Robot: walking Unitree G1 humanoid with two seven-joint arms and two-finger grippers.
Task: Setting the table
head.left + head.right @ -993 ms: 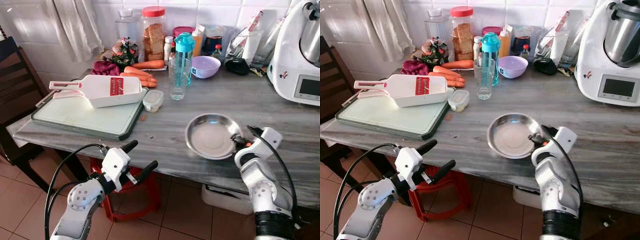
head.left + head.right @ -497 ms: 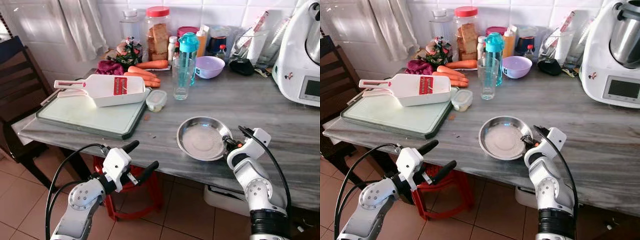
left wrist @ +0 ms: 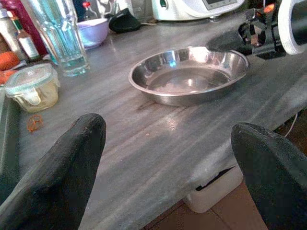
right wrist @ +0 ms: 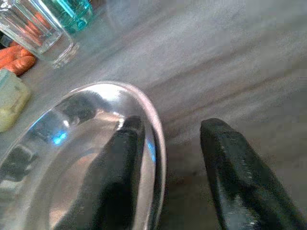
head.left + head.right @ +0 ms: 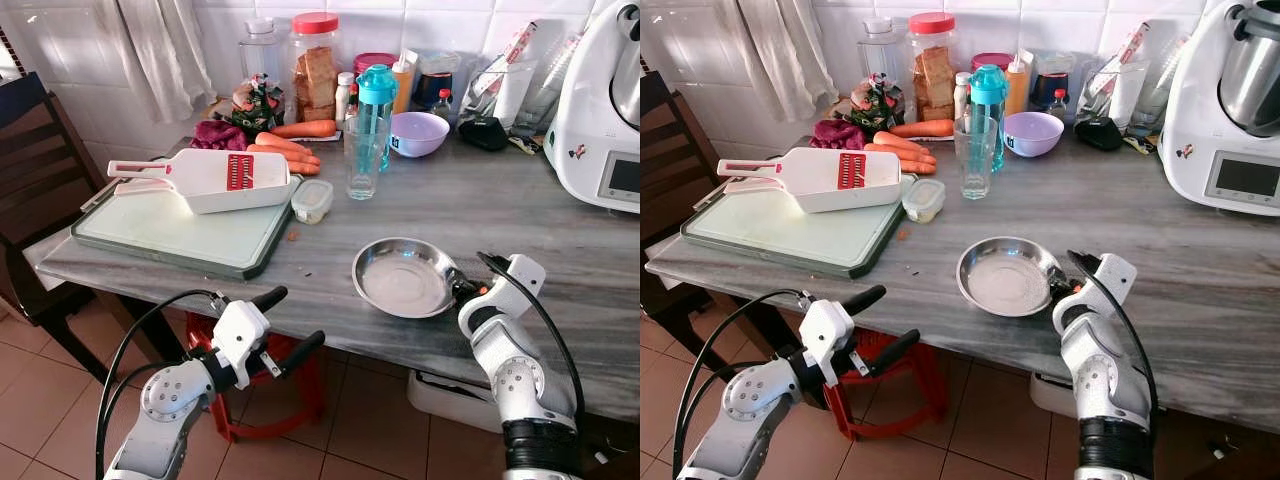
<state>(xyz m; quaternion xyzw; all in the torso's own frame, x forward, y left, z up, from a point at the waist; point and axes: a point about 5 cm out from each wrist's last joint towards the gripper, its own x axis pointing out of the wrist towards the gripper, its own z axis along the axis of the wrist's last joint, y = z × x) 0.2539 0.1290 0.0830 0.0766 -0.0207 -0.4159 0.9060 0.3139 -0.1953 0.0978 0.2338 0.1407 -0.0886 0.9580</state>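
The right pincer (image 5: 468, 291) straddles the rim of the shallow round steel dish (image 5: 405, 277), fingers apart. The dish has slid leftward across the grey marble worktop (image 5: 520, 215) within a second; repositioning appears underway. The left pincer (image 5: 285, 325) hangs open below.

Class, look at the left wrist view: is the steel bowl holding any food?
No. The steel bowl on the counter shows only its bare, shiny inside.

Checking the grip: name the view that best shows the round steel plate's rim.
Right wrist view: the round steel plate has its rim between the right gripper fingers, apart. Eye views show it whole but small; left wrist view shows it side-on.
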